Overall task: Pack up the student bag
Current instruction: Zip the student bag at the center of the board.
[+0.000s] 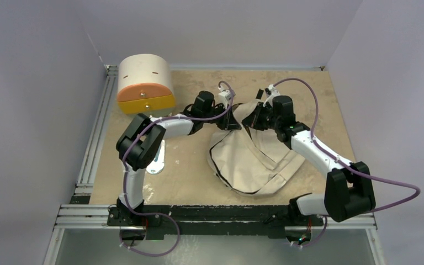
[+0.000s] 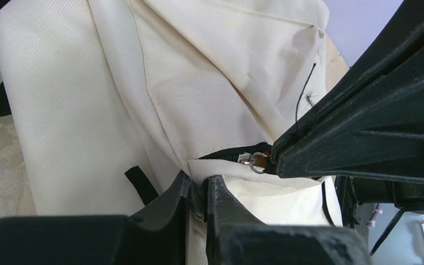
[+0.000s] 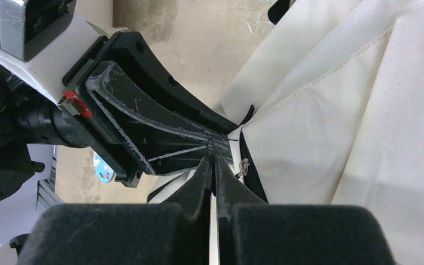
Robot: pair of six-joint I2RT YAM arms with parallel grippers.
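1. You find the student bag [image 1: 254, 163] lying slumped on the table [image 1: 323, 102], right of centre, with its top end turned towards the far side, where both arms meet.
2. Your left gripper [image 2: 200, 186] is closed down narrow on a fold of the bag's cream fabric, just below the black zipper line.
3. Your right gripper [image 3: 215, 161] has its two fingers pressed nearly together, with only a thin slit between them. Its tip sits at the bag's edge, against the metal zipper pull [image 2: 252, 160]. You cannot tell whether any cloth is caught in it.
4. The two grippers come tip to tip at the same corner of the bag, the left one reaching in from the left and the right one from the right.
5. A short black strap [image 2: 141, 185] lies on the fabric just left of your left gripper.
6. A cream drawer box [image 1: 143, 83] with orange and yellow fronts stands at the far left corner, well apart from the bag.
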